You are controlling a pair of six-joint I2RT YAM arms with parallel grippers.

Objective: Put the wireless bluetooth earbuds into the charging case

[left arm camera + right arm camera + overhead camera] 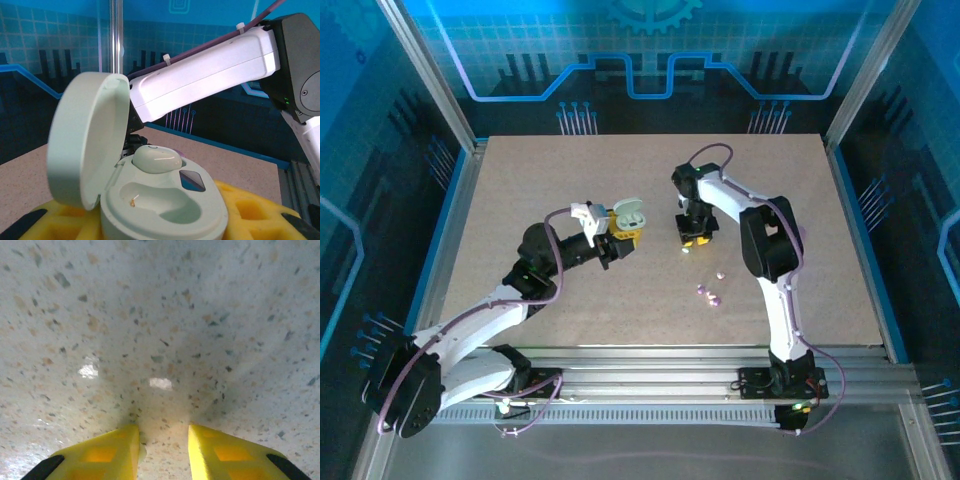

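Note:
The mint-green charging case (165, 200) sits clamped between the yellow fingers (260, 210) of my left gripper (160, 222), which is shut on it, lifted above the table (625, 228). Its lid (85, 140) stands open to the left. One mint earbud (156, 159) lies in the far well; the near well (160, 202) holds nothing. My right gripper (695, 238) points straight down just over the table, jaws a little apart (164, 440), bare tabletop between them. A pale sliver (143, 452) touches the left finger's inner side. A tiny pale earbud (686, 252) lies just below that gripper.
Several lilac and pinkish earbuds lie loose on the speckled table (520, 180), right of centre: (721, 273), (701, 289), (713, 298). The right arm's white forearm (200, 75) crosses behind the case. Metal rails (650, 365) run along the near edge.

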